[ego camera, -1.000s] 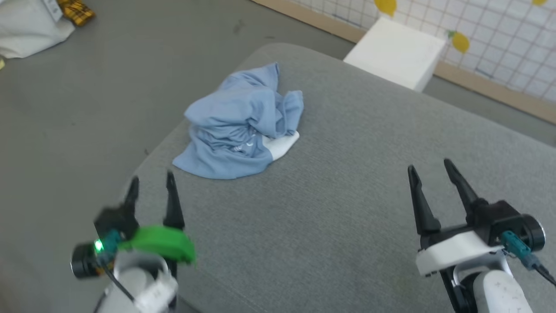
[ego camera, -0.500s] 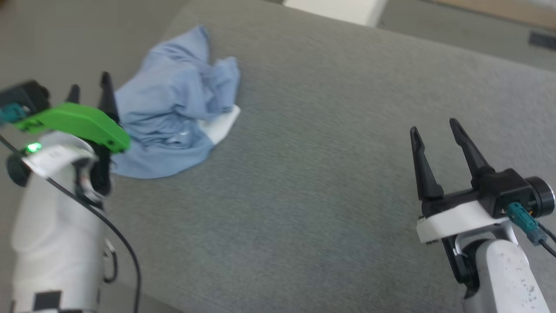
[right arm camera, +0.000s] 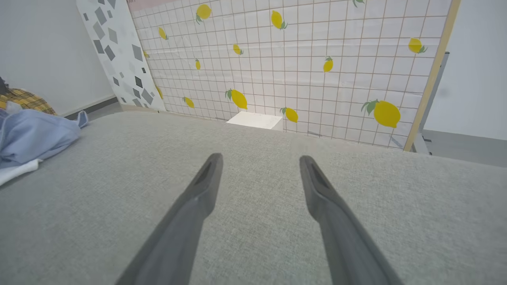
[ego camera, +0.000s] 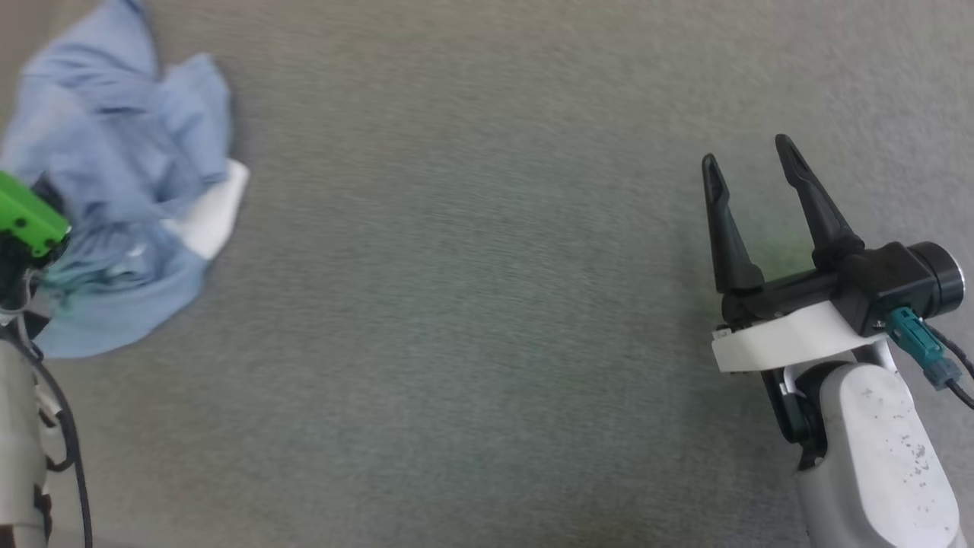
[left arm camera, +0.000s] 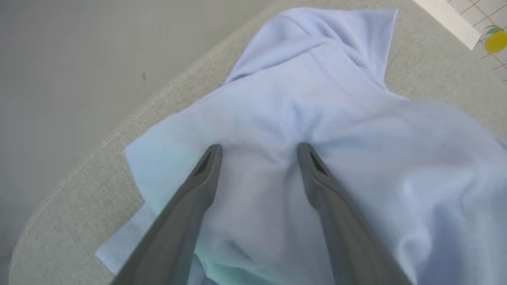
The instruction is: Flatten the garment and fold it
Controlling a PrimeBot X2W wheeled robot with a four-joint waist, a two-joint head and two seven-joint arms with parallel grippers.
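**A:** Start at the left. Where is the garment?

**B:** The garment (ego camera: 114,190) lies in a crumpled heap at the far left of the grey cushion (ego camera: 472,304), close to its rounded edge. The grey floor (left arm camera: 59,79) lies beyond that edge. Its white collar part (ego camera: 217,213) sticks out on the side facing the middle of the cushion.

**A:** And the left gripper?

**B:** The left gripper (left arm camera: 259,147) is right over the heap. In its wrist view both fingers stand wide apart against the light blue cloth, so it is open. I cannot tell whether the tips touch the fabric. In the head view its green bracket (ego camera: 23,221) covers the garment's left side.

**A:** What lies between the two arms?

**B:** Grey cushion fabric runs from the white collar part across to the right arm.

**A:** And on the right?

**B:** The right gripper (ego camera: 747,148) is over the right side of the cushion, well apart from the garment. Its jaws are spread wide, with cushion showing between them.

**A:** What is around it?

**B:** Its wrist view puts the garment at the far left edge, with a yellow plaid cloth (right arm camera: 23,101) behind it. Ahead of the fingers, past the cushion's far edge, a white box (right arm camera: 255,120) stands against a lemon-print grid panel (right arm camera: 317,59).
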